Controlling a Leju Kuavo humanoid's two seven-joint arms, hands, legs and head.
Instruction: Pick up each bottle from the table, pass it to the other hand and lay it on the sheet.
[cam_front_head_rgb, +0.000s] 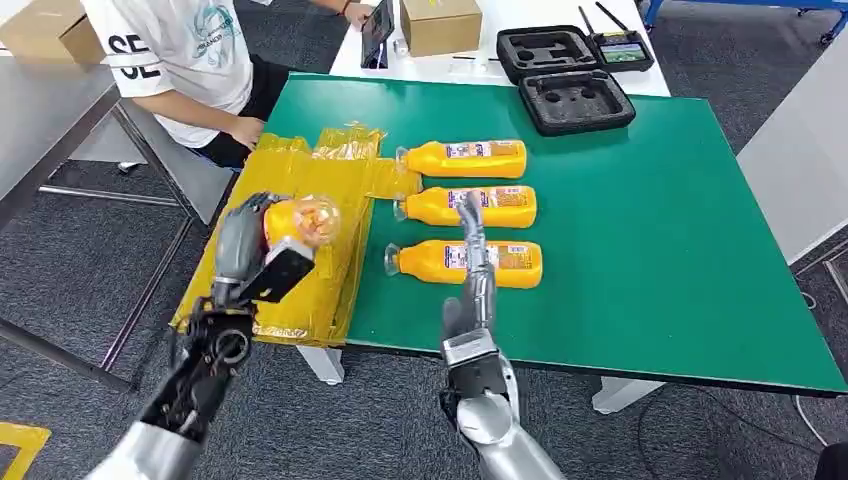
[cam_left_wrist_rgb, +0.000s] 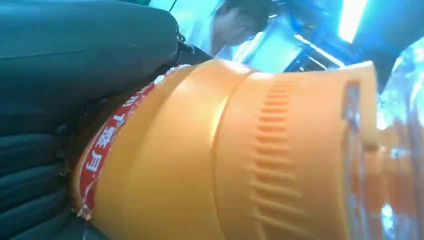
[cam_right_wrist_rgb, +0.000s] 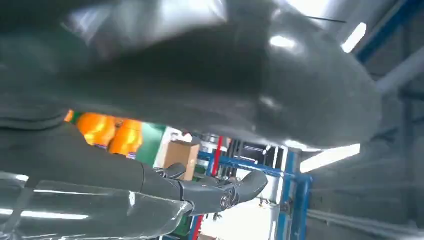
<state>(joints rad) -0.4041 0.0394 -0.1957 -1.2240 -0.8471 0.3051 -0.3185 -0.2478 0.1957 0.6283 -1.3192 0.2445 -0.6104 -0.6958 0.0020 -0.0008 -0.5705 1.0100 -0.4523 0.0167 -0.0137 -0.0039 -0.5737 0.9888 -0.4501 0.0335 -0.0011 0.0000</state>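
one bottle (cam_front_head_rgb: 300, 222) was gripped in left hand (cam_front_head_rgb: 245, 250), cap toward camera, directly over yellow sheet (cam_front_head_rgb: 300, 180); right hand (cam_front_head_rgb: 475, 262) empty, fingers straight.

A flat matte green table top (cam_front_head_rgb: 650, 250) has a crinkled glossy yellow plastic sheet (cam_front_head_rgb: 300, 170) over its left edge. Three orange plastic bottles lie near the middle: far (cam_front_head_rgb: 465, 158), middle (cam_front_head_rgb: 470, 205) and near (cam_front_head_rgb: 500, 263), each with a clear cap and a white-and-blue label. The grey left hand (cam_front_head_rgb: 240, 245) holds a fourth orange bottle (cam_front_head_rgb: 300, 220) with a red band lettered in white. At the far edge sits a black foam case (cam_front_head_rgb: 565, 70).
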